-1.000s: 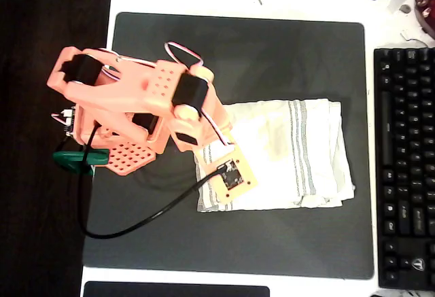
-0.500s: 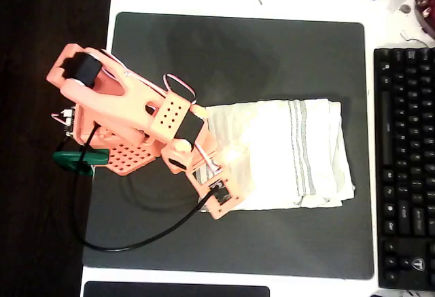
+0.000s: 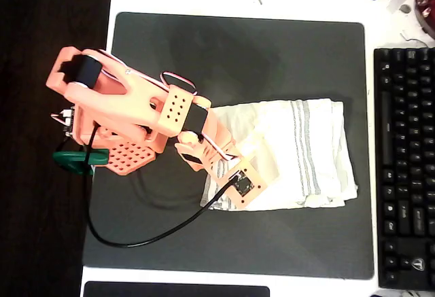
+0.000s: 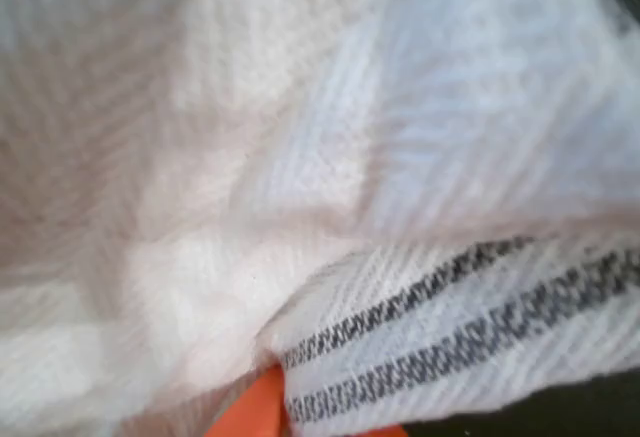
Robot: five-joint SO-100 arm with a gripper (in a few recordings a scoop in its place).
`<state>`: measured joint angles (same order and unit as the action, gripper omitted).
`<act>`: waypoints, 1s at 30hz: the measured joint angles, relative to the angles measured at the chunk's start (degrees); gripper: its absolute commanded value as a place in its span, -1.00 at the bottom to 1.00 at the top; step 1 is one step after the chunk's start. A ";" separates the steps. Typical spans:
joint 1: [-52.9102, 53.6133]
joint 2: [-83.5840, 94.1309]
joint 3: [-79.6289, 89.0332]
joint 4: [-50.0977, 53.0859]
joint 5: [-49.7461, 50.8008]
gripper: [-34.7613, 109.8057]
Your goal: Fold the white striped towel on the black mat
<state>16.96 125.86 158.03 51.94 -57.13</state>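
Observation:
The white striped towel [image 3: 306,154] lies wrinkled and partly doubled over on the right half of the black mat [image 3: 258,52], its grey stripes running up and down. My orange arm reaches from the left over the towel's left lower part, and the gripper [image 3: 253,176] sits under the wrist's camera board. In the wrist view the towel [image 4: 330,157] is bunched close to the lens. Its striped edge drapes over an orange fingertip [image 4: 262,409], so the gripper appears shut on the cloth.
A black keyboard [image 3: 404,168] stands just right of the mat. The arm's base with a green clamp [image 3: 75,160] sits at the mat's left edge, and a black cable [image 3: 136,241] loops across the mat's lower left. Small items lie along the table's far edge.
The gripper dropped back to the towel's lower left edge, then moved right over the towel. The towel's left lower edge has shifted slightly right and bunched.

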 measured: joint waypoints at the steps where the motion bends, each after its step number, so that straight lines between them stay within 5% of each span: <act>1: 0.00 0.00 -0.44 0.62 0.00 -0.52; 16: 1.49 2.64 -39.73 48.52 6.59 -0.52; 30: 5.71 1.23 -47.72 50.10 0.00 -0.52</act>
<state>22.68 127.09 110.30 102.04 -57.13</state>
